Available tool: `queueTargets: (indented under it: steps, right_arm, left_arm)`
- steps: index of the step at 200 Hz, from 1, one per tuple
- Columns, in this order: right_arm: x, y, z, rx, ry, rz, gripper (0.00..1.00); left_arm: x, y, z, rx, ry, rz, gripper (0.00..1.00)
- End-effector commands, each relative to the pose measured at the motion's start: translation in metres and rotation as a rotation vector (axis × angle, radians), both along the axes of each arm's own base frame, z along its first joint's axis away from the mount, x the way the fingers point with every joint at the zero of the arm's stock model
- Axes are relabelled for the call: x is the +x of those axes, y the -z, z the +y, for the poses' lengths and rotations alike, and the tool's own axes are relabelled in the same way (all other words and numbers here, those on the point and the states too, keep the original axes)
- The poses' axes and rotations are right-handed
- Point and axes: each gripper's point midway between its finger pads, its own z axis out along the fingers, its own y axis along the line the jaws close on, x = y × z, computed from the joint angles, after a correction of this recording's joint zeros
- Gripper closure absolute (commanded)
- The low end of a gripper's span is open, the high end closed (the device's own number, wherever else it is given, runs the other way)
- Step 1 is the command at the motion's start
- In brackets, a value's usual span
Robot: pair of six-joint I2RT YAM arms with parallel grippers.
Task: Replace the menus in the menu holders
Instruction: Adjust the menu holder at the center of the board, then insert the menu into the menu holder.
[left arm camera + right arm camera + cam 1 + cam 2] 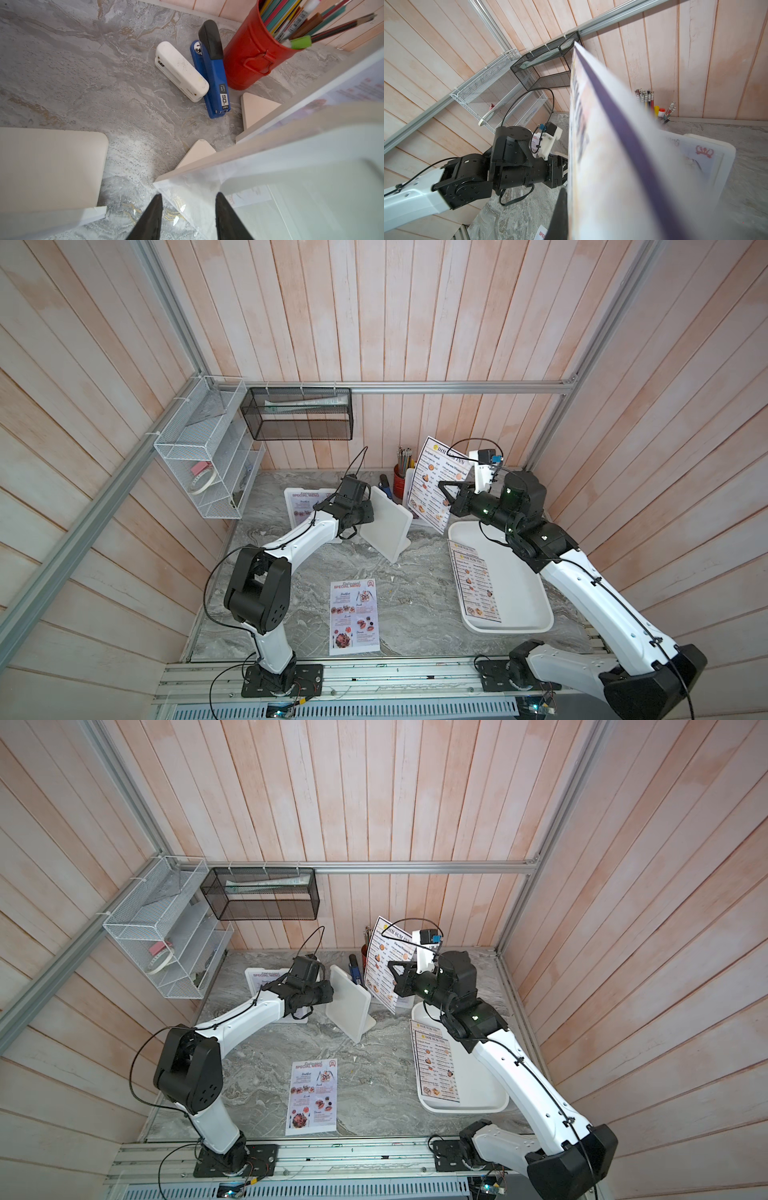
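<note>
My right gripper (442,486) is shut on a "DIM SUM INN" menu (434,485) and holds it upright above the back of the table. In the right wrist view the sheet (602,166) hides one finger. A menu holder (388,526) stands mid-table. My left gripper (189,195) is open at its left edge, with the clear front's corner (166,187) between the fingers. A second holder (301,502) at the back left shows a "SPECIAL MENU". A third holder (708,158) stands behind the held sheet. A loose "SPECIAL MENU" (354,616) lies flat near the front.
A white tray (528,614) at the right holds more "DIM SUM INN" menus (476,585). A white stapler (180,70), a blue stapler (214,76) and a red pencil cup (253,56) stand at the back. Wire baskets (208,456) hang on the wall.
</note>
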Motion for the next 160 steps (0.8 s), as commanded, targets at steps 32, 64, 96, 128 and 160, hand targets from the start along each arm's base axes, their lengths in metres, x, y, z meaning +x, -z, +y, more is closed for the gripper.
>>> queueTargets:
  steps: [32, 64, 96, 128, 160]
  right_arm:
    - [0.011, -0.004, 0.009, -0.023, -0.007, 0.009, 0.96]
    - [0.013, -0.008, 0.007, -0.036, -0.035, 0.002, 0.96]
    - [0.013, -0.006, 0.003, 0.0, -0.108, 0.016, 0.96]
    - [0.012, -0.001, 0.004, -0.002, -0.156, 0.023, 0.96]
    - [0.014, 0.004, 0.005, 0.0, -0.194, 0.03, 0.96]
  left_arm:
    - [-0.023, -0.064, -0.002, -0.039, 0.054, -0.103, 0.52]
    - [-0.052, -0.081, 0.004, -0.047, 0.065, -0.109, 0.52]
    - [-0.078, -0.071, 0.007, -0.035, 0.063, -0.075, 0.52]
    - [-0.095, -0.055, 0.012, -0.028, 0.053, -0.036, 0.52]
    - [-0.105, -0.039, 0.016, -0.012, 0.051, 0.0, 0.53]
